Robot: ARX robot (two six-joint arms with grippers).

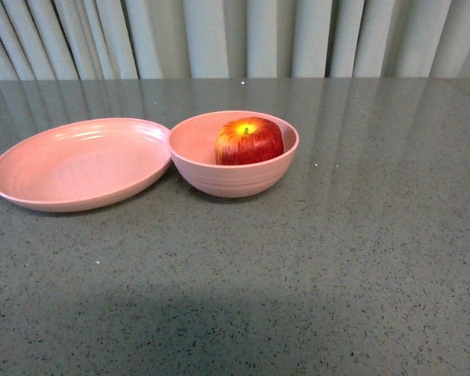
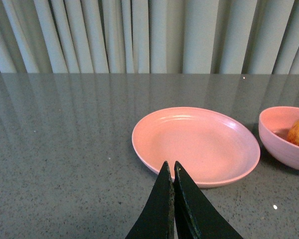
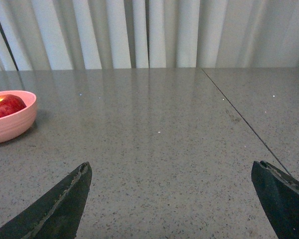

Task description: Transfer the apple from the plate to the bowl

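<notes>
Grey curtains (image 1: 243,35) are hanging behind the speckled counter (image 1: 313,266). Apple (image 1: 249,141) is sitting in the bowl (image 1: 233,174), which is touching the empty plate (image 1: 78,164) beside it. My left gripper (image 2: 172,172) is pinched together, empty; my right gripper (image 3: 172,174) is gaping wide, holding nothing.

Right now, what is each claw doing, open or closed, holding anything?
Left claw: closed, holding nothing.
Right claw: open wide, holding nothing.

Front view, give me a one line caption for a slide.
Red apple sits inside the pink bowl, beside the empty pink plate on a grey speckled table.
</notes>
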